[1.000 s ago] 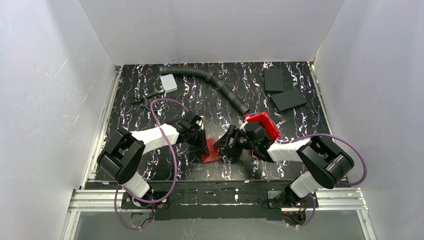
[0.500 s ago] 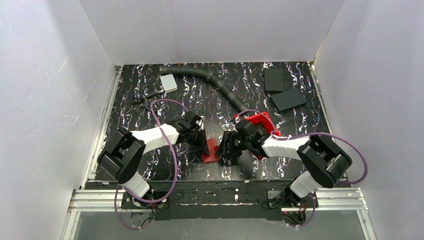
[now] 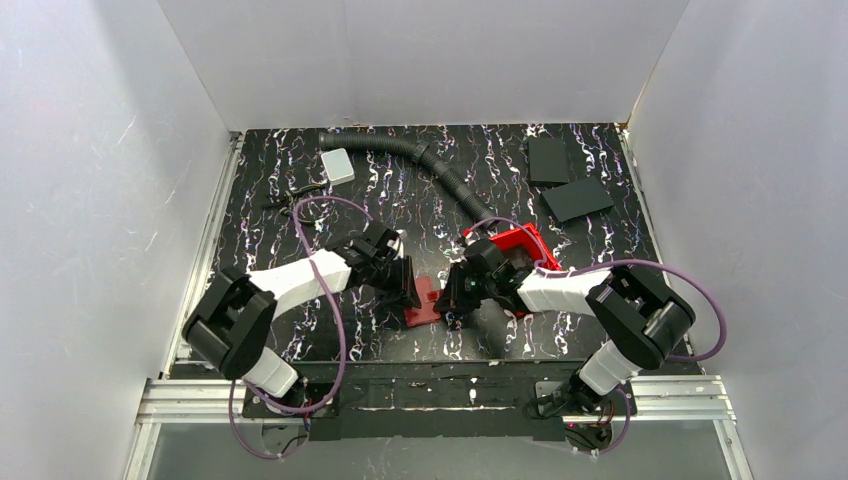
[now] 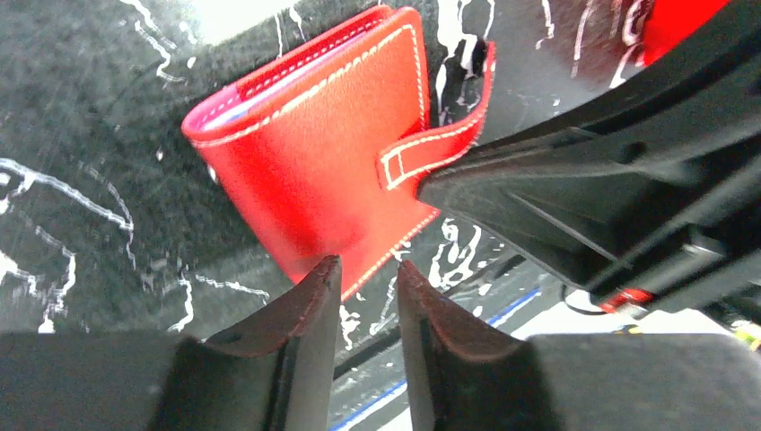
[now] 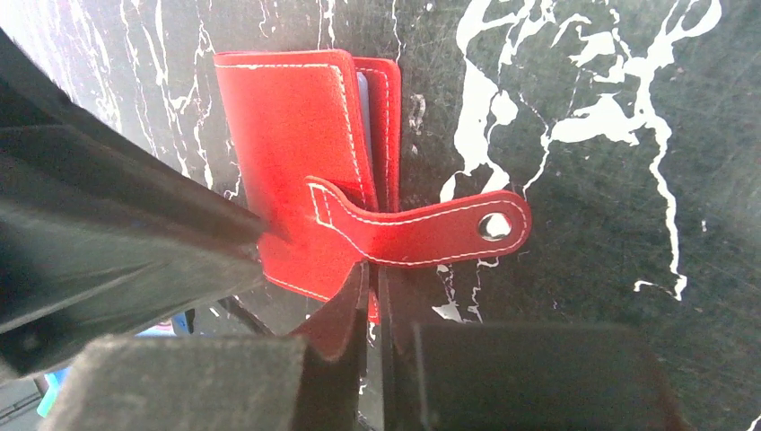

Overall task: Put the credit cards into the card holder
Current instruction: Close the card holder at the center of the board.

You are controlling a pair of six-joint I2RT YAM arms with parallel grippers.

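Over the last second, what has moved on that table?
The right gripper has moved down and closed in on the red card holder, whose edge it pinches. The left gripper stayed at the card holder while its elbow swung slightly left. The black hose, red bin and black slabs stayed put.

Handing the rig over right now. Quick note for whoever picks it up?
Left gripper: jaws a narrow gap apart, nothing visible between them, tips at the near edge of the card holder.
Right gripper: jaws shut, apparently pinching the card holder's edge below the clasp tab.
Done: holder lies folded between both grippers, and a pale blue card edge shows inside.
Left: the tab is unsnapped. A pale rectangle at far left in the top view may be another card; cannot tell.
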